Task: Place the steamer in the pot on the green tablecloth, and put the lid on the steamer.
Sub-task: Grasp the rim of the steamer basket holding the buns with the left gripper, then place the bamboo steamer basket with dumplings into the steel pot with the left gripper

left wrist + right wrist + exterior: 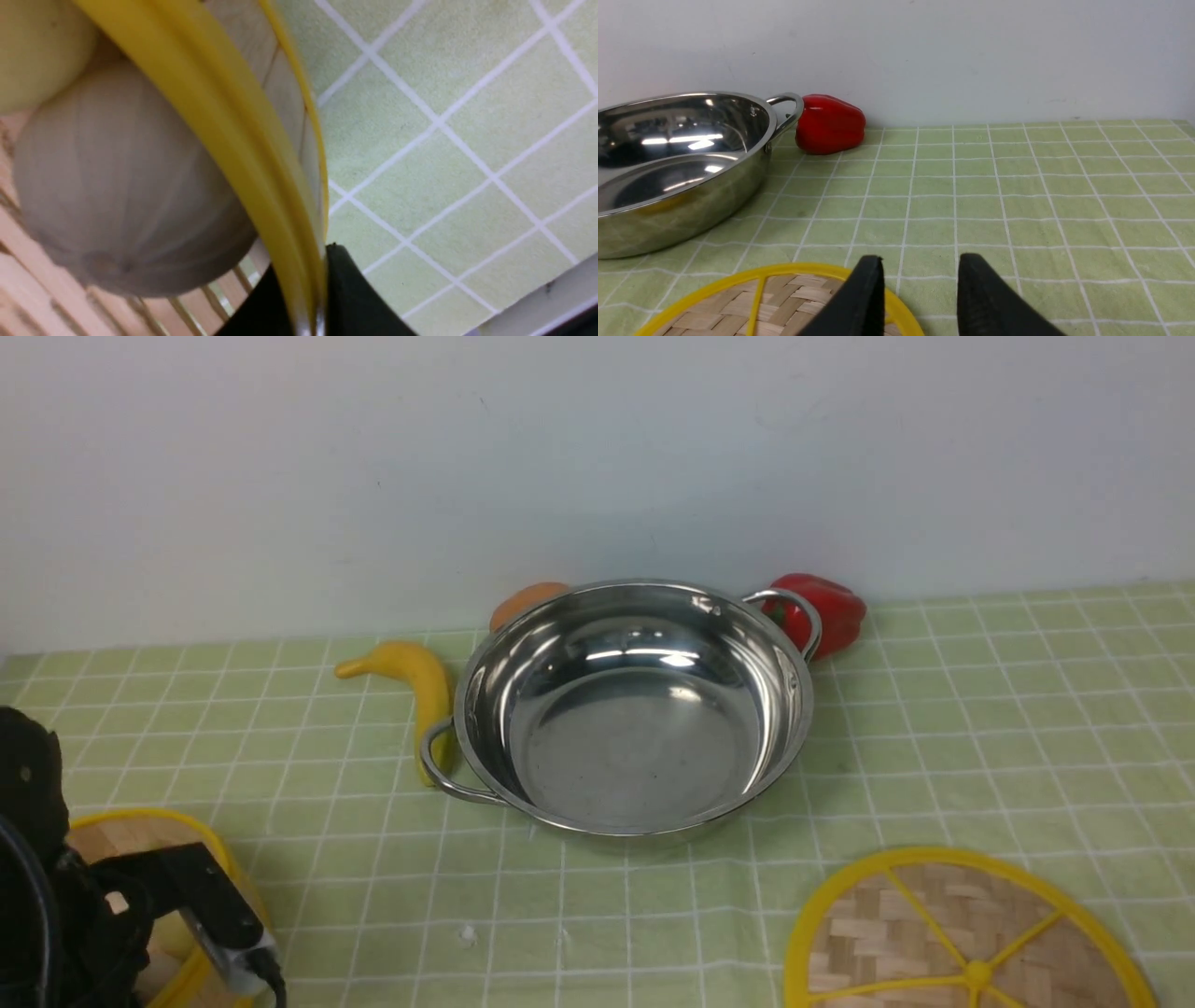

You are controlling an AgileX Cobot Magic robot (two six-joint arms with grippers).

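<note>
Black, tapered right pincer [920, 259], seemingly matte.

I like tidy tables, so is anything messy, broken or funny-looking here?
Nothing is spilled or broken. One small white speck lies on the pale green checked tablecloth, in front of the shiny steel pot. I cannot tell what it is.

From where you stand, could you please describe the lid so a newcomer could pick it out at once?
Find the shiny steel pot in the middle of the green tablecloth; the lid lies on the cloth in front of it, to the right. Unlike the deeper steamer on the left, it is a flat woven bamboo disc with yellow rim and spokes.
</note>
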